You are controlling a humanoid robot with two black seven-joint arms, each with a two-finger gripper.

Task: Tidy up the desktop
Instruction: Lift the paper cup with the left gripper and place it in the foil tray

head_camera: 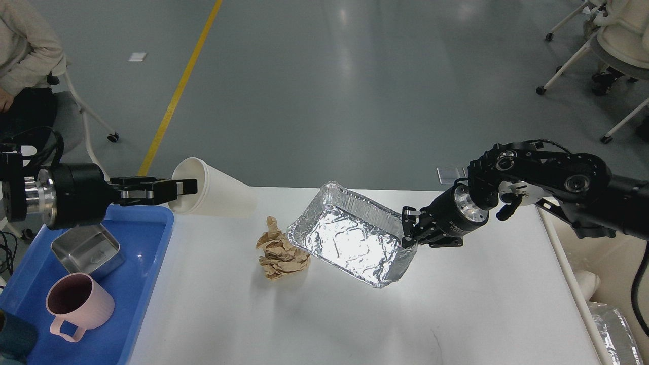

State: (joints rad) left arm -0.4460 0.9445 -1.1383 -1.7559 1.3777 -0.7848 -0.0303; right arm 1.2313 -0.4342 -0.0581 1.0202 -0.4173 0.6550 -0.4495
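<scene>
The large smooth white rectangular desktop (456,314) fills the lower middle of the view, and one bit of clutter lies on it. The left gripper (188,186) is clamped on the rim of a white paper cup (218,195), which is held tipped on its side above the desk's far left corner, mouth toward the blue plastic tray (147,263) at the desk's left edge. That cup looks light and thin-walled; a hard squeeze at the rim would likely buckle it, so the pinch on the lip seems sensible.

The right gripper (409,234) is pinching the right-hand rim of a shiny rectangular aluminium foil pan (350,241) over the middle of the desk, and the pan is held tilted in the air. Foil like this weighs next to nothing but creases easily; I'd guess the rolled rim is the stiffest place to take it.

A crumpled wad of brown paper (281,251) lies just beside the pan's left end. It should be soft, springy and easy to grab anywhere.

In the tray rest a square steel tin (86,251) and a pink plastic mug (76,304). A cream-coloured bin (603,274) stands off the desk's right edge.
</scene>
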